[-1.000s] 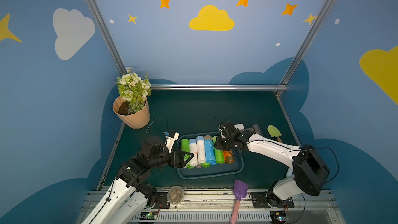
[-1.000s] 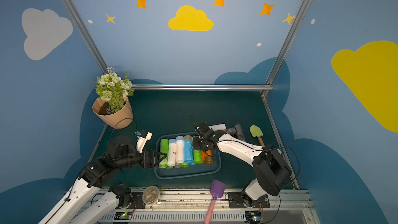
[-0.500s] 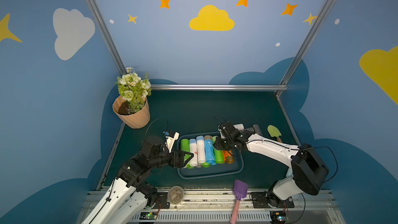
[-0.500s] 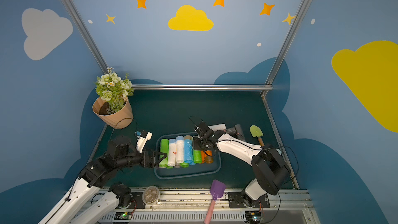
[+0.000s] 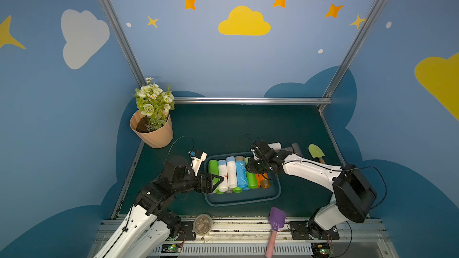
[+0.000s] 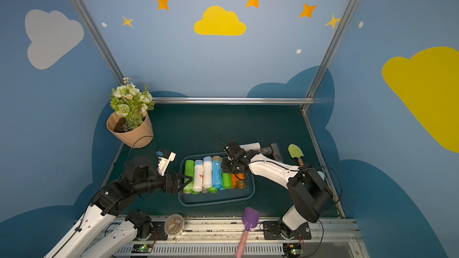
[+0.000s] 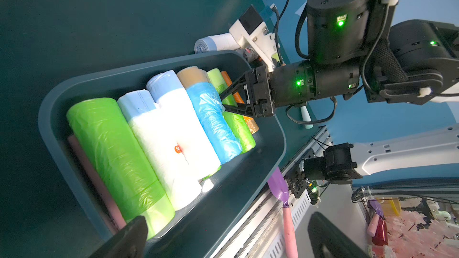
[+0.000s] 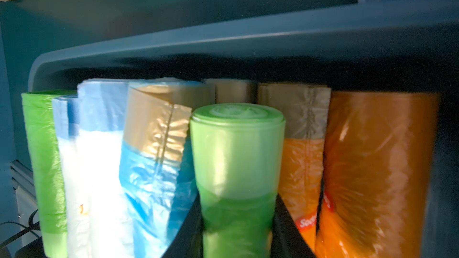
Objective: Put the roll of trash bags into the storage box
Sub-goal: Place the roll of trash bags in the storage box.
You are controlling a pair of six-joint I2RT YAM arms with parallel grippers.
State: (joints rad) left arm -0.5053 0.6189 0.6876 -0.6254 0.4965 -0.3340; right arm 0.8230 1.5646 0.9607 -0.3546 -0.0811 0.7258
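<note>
Dark teal tabletop mat (image 5: pixel 223 130): right gripper (image 7: pixel 224 99) clamped on pale green plastic trash-bag roll (image 8: pixel 236 150), axis pointing ahead of my fingertips (image 8: pixel 285 224), low inside shallow blue-teal plastic storage box (image 5: pixel 243 203). Left gripper (image 5: pixel 218 183) spread wide, farther off.

The left arm (image 5: pixel 135 222) is raised from its base to the bent left elbow (image 5: pixel 154 194), and its dark forearm is stretched inward toward the right arm. The left gripper (image 5: pixel 218 182) is held roughly level, with its jaws spread wide and nothing seen between them. The right arm (image 5: pixel 308 170) is folded at the high black right elbow (image 5: pixel 352 189), and its white link is sloped down and inward to the wrist (image 5: pixel 270 163). The right gripper (image 7: pixel 222 100) is set low, and its jaws are closed on a roll (image 8: pixel 236 150), which is pinched between both fingers (image 8: pixel 288 239). The two grippers are seen near each other but apart.
</note>
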